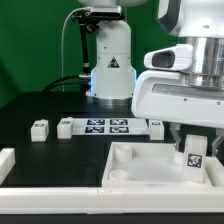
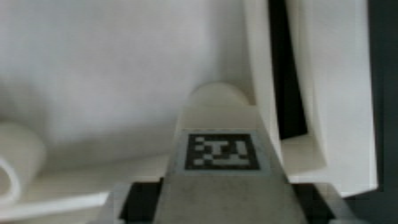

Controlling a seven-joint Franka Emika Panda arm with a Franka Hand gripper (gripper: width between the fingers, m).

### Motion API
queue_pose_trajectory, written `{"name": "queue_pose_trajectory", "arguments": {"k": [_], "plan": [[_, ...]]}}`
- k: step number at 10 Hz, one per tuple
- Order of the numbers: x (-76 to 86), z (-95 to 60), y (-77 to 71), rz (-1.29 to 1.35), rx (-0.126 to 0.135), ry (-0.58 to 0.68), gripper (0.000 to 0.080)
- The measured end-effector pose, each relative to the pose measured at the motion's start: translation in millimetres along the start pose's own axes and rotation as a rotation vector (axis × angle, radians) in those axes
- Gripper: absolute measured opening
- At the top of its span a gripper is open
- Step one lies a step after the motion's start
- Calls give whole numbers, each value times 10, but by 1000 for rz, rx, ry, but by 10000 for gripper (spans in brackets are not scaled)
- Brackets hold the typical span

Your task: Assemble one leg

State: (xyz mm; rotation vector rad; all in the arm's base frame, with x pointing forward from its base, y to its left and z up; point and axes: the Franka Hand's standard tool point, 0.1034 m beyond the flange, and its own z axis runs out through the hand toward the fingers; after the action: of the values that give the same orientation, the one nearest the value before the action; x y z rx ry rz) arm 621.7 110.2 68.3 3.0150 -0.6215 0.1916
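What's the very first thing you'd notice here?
The big white robot arm's end effector at the exterior view's right, shut on the leg, a small white post with a checkered tag. It hangs over the white tray-like piece. Behind lies the marker board, with small white parts beside it.

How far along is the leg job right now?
Done: the claw has one leg picked up, its tag showing between the fingers. In hand: screwing it into a corner socket of the white tray-like piece. Left: screwing it in fully; other small pieces lie untouched near the marker board.
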Motion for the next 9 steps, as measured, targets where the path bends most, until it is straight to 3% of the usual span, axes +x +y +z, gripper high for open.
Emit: {"name": "queue_pose_trajectory", "arguments": {"k": [3, 5, 8, 9], "plan": [[-48, -2, -44, 496, -20, -12, 293], [-75, -5, -107, 858, -19, -6, 293], [-85, -7, -123, 1016, -13, -13, 293], [-87, -5, -123, 960, -13, -14, 505]]}}
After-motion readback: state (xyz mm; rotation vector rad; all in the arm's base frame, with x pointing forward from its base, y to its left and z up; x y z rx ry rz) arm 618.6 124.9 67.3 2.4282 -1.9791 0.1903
